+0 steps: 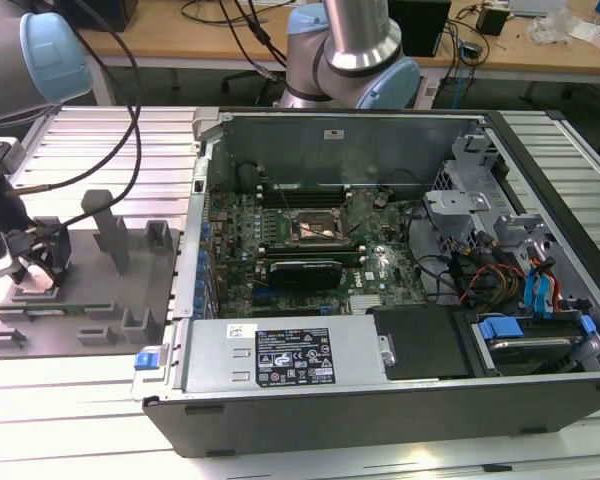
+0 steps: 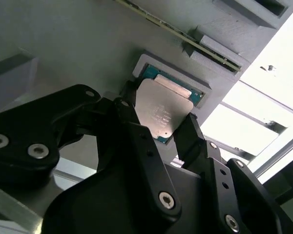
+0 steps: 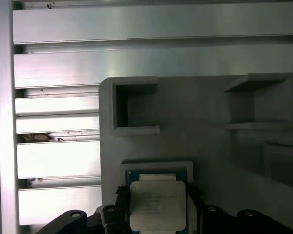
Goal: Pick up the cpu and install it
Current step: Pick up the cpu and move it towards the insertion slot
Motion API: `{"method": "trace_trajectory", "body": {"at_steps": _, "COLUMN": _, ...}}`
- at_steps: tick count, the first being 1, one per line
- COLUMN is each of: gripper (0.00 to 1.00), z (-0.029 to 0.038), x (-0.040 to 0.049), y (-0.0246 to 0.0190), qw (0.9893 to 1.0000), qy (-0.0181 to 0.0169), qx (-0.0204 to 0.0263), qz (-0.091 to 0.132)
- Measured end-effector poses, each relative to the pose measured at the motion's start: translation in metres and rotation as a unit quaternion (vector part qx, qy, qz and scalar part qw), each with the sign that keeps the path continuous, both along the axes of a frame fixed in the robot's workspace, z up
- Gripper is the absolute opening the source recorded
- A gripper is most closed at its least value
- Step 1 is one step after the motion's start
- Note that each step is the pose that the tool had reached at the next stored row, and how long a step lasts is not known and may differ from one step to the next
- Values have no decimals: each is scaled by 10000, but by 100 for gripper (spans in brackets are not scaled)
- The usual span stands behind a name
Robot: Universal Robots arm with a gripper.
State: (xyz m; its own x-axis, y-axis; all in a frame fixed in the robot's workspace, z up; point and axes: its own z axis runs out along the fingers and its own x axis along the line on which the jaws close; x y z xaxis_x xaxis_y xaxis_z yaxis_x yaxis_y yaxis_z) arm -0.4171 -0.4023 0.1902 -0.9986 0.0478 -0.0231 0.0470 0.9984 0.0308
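Note:
The cpu [image 2: 162,108], a small square chip with a silvery top plate on a green board, sits at its square recess in the grey holder tray [image 1: 130,290], which lies at the exterior view's left beside the computer case. My gripper [image 1: 35,265] is down over that recess. In both wrist views its black fingers [image 2: 129,114] press against two opposite edges of the cpu [image 3: 156,204], so my gripper [image 2: 158,114] [image 3: 156,202] is shut on it. The dark socket frame [image 1: 315,228] on the green motherboard stands open in the middle of the case.
The open computer case [image 1: 380,400] takes up the middle and the exterior view's right, with a silver labelled box [image 1: 285,355] along its near side. Grey posts [image 1: 110,230] rise from the holder tray. Black cables [image 1: 130,130] trail from the arm over the ribbed metal table [image 1: 100,140].

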Motion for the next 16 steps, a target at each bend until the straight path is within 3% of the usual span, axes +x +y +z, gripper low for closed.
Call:
{"method": "trace_trajectory", "body": {"at_steps": 8, "gripper": 55, "z": 153, "x": 0, "y": 0, "qw": 10000, "qy": 0, "qx": 0, "qz": 0}}
{"method": "trace_trajectory", "body": {"at_steps": 12, "gripper": 55, "z": 284, "x": 0, "y": 1, "qw": 10000, "qy": 0, "qx": -2, "qz": 0}}
{"method": "trace_trajectory", "body": {"at_steps": 16, "gripper": 55, "z": 302, "x": 0, "y": 1, "qw": 10000, "qy": -2, "qx": -3, "qz": 0}}
